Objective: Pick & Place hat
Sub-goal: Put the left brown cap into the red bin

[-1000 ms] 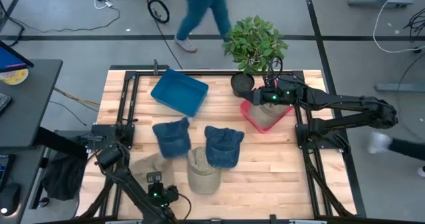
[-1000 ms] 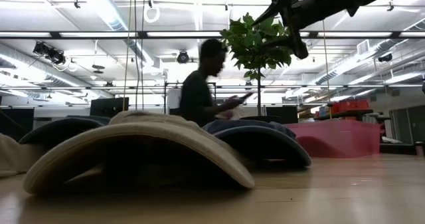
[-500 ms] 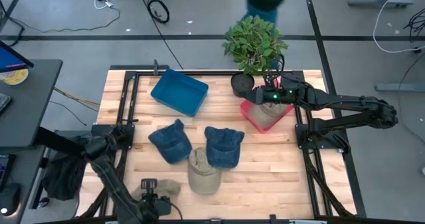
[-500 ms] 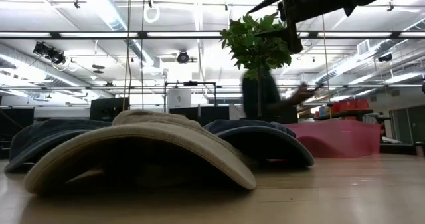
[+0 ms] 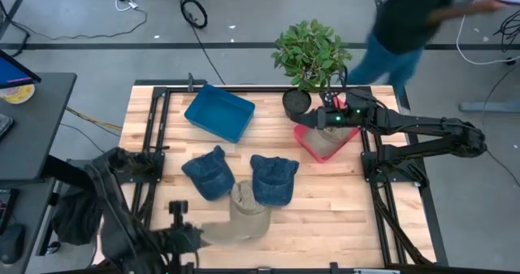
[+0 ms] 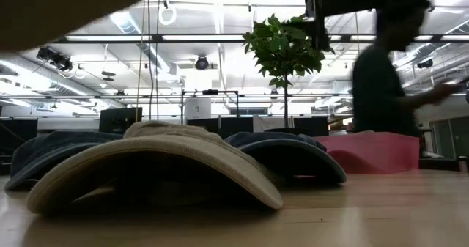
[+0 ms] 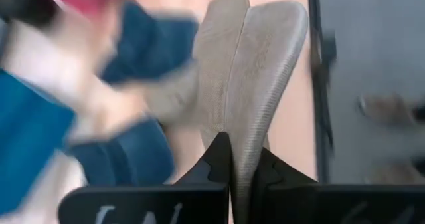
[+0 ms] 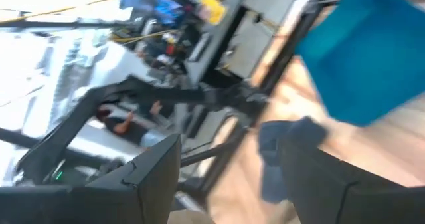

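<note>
The left end effector [image 7: 231, 177] is pressed together on the brim of a tan cap [image 7: 255, 84], pinching it edge-on between its two dark fingers; the wrist view shows the ribbed fabric running straight up out of the grip. In the high view this end effector [image 5: 180, 229] sits at the near-left edge of the desk [image 5: 325, 201], with the held tan cap [image 5: 213, 232] trailing toward the middle, lifted or dragged, I cannot tell which from above.

The right end effector [image 8: 229, 177] is spread wide and holds nothing. It hovers at the far right over the pink bin [image 5: 305, 140], which already has a beige hat [image 5: 327, 142] in it.

Progress, as I judge it: one hat looks placed in the pink bin, one is in hand on the left, and three remain on the desk: two blue denim caps [image 5: 210, 172] [image 5: 272, 179] and a second tan cap [image 5: 248, 209] between them. The blue bin [image 5: 219, 113] at the far left appears to hold nothing, so the carried cap may be bound there.

The low view shows the resting tan cap [image 6: 157, 166] arched in the foreground with the pink bin [image 6: 370, 153] behind, and a tan blur at its upper left corner that may be the lifted cap; only the wrist view confirms the pinch. A person [image 5: 414, 22] walks past behind the potted plant [image 5: 313, 54].
</note>
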`<move>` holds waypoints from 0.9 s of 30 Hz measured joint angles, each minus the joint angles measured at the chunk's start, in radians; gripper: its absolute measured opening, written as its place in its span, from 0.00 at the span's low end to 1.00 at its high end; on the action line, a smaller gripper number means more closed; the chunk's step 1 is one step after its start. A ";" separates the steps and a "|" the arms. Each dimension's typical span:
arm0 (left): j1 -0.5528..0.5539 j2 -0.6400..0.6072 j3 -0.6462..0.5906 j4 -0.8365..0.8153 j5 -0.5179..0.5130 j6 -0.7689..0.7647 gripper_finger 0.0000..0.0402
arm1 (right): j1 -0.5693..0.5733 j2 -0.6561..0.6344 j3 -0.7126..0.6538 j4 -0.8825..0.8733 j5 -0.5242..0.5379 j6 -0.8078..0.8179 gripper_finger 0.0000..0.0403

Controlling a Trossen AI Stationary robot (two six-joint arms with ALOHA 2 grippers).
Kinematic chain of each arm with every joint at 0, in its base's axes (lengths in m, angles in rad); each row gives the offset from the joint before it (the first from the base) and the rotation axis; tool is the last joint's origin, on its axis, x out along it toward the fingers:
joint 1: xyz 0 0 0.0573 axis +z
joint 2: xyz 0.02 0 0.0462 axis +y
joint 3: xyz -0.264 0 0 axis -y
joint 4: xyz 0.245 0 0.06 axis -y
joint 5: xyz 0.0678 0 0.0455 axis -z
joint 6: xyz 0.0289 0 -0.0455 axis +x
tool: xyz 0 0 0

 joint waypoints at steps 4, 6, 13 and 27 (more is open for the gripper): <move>0.027 -0.049 0.058 0.000 -0.198 0.075 0.03 | 0.000 0.000 0.000 0.135 -0.044 0.029 0.62; 0.050 -0.073 0.083 0.000 -0.276 0.145 0.03 | 0.000 0.000 0.000 0.207 -0.055 0.069 0.62; 0.149 -0.111 0.139 0.000 -0.358 0.777 0.03 | 0.001 0.000 0.000 0.390 -0.075 0.213 0.62; 0.347 -0.141 0.144 0.068 -0.535 1.808 0.03 | 0.063 0.001 0.000 0.290 -0.162 0.469 0.62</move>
